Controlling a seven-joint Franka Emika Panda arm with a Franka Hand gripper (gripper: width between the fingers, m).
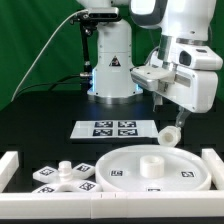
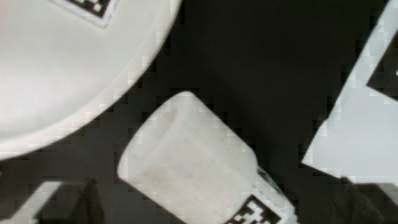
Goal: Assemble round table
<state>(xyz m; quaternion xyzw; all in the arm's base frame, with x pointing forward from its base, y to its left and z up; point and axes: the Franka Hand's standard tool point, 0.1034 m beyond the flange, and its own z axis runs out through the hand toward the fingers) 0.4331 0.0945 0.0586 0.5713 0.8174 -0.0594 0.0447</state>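
BACKGROUND, my station | table (image 1: 40,115): black, matte, mid-frame | backdrop (image 1: 20,30): green, upper left of frame | light: even, diffuse

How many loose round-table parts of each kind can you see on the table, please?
Large round disc: 1
Cross-shaped base: 1
Short cylindrical leg: 1
Total: 3
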